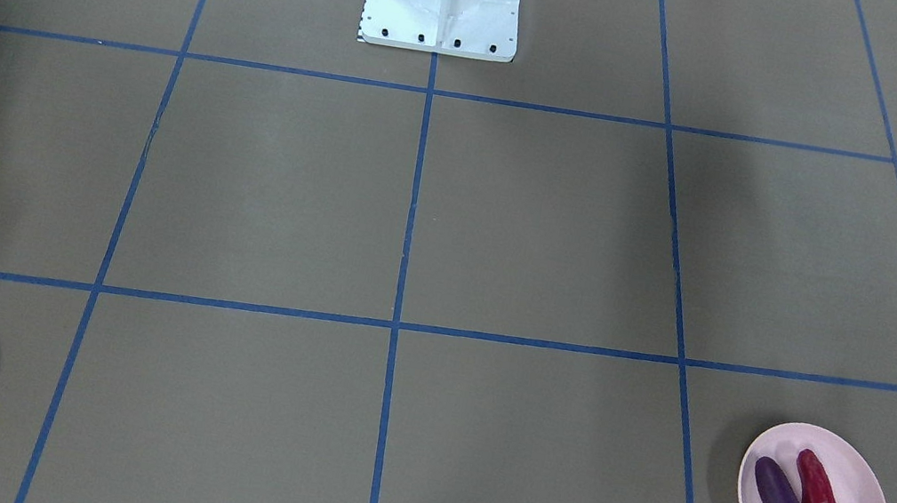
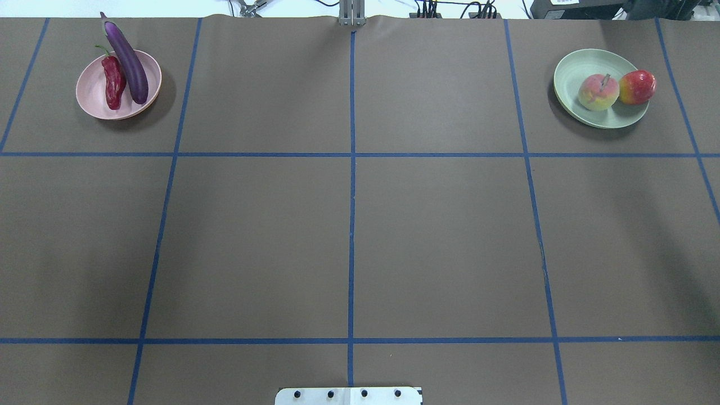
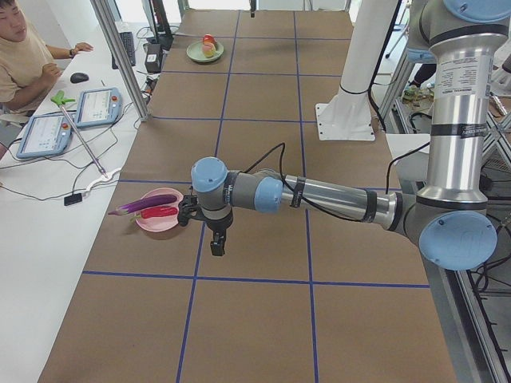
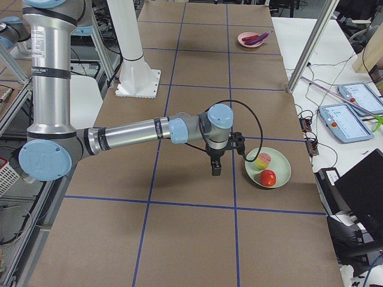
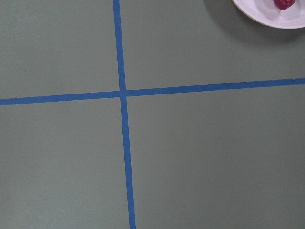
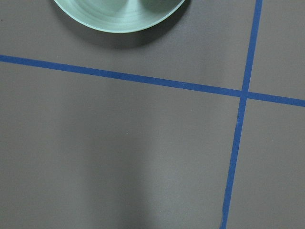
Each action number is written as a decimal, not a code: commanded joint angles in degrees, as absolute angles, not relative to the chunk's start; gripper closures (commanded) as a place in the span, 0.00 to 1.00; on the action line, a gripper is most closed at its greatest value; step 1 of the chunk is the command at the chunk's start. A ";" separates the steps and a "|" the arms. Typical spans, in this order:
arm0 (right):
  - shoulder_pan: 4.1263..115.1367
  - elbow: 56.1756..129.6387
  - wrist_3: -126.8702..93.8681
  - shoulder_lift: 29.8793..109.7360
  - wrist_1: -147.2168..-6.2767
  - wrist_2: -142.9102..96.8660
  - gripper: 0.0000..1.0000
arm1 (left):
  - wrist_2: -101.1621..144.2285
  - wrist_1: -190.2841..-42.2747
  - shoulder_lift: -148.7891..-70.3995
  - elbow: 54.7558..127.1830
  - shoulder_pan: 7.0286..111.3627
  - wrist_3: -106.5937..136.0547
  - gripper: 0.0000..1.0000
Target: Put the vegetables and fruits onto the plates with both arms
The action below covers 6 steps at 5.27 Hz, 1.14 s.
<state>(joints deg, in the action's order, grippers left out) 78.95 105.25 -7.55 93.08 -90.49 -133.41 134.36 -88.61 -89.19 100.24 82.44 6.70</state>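
The purple eggplant [image 2: 128,59] and the red chili pepper [image 2: 114,82] lie side by side on the pink plate [image 2: 93,104] at the far left; the eggplant's tip sticks out over the rim. On the pale green plate [image 2: 568,70] at the far right sit the peach and the apple [image 2: 637,86], which rests at the rim. My left gripper [image 3: 217,243] hangs above the table just beside the pink plate [image 3: 160,222]. My right gripper [image 4: 215,168] hangs next to the green plate [image 4: 281,164]. Both show only in the side views, and both are open.
The white fixed base [image 2: 349,395] stands at the near middle edge. Blue tape lines [image 2: 351,197] divide the brown table. A person [image 3: 24,56] sits at a side bench with tablets [image 3: 96,106] and cables. Metal posts [image 4: 311,45] rise along that side.
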 commanded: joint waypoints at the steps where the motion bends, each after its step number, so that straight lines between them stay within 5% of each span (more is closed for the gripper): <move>1: 79.01 104.86 -7.91 93.60 -90.44 -133.24 0.00 | 134.30 -88.50 -89.12 100.12 82.35 7.03 0.00; 6: 79.01 103.01 -8.35 92.90 -89.82 -134.82 0.00 | 133.77 -88.42 -86.84 106.26 83.50 7.03 0.00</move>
